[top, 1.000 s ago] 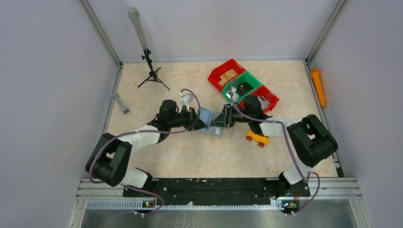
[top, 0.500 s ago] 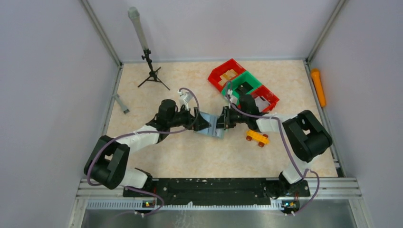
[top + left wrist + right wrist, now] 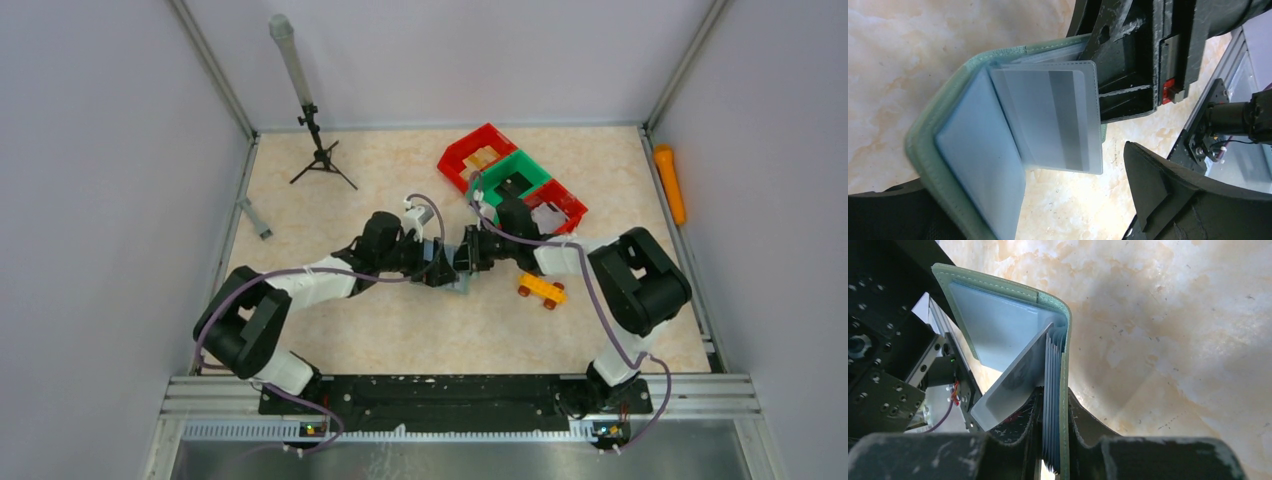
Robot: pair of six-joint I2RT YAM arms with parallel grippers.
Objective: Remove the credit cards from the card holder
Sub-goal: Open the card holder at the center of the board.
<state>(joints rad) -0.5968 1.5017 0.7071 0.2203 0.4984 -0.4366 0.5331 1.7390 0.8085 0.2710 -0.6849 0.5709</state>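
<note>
The grey-green card holder (image 3: pixel 915 145) stands open like a book at mid-table, mostly hidden between the two grippers in the top view (image 3: pixel 460 286). My right gripper (image 3: pixel 1055 420) is shut on one cover and its stack of clear sleeves (image 3: pixel 1052 390). My left gripper (image 3: pixel 1023 200) is open, and the other flap, pale blue-grey inside, lies loose between its spread fingers (image 3: pixel 1168 195). One frosted sleeve (image 3: pixel 1048 115) with a darker grey band fans out. Whether it holds one of the credit cards I cannot tell. No card is outside the holder.
Red and green bins (image 3: pixel 510 178) stand just behind the right arm. A yellow toy car (image 3: pixel 541 290) lies beside that arm's forearm. A small black tripod (image 3: pixel 318 155) is at the back left, a grey tool (image 3: pixel 255 218) by the left wall, an orange object (image 3: pixel 669 183) along the right wall.
My left gripper has opened, let go of its flap and pushed right, close to the right gripper. The right gripper has closed on the holder's other cover and shifted slightly left.
</note>
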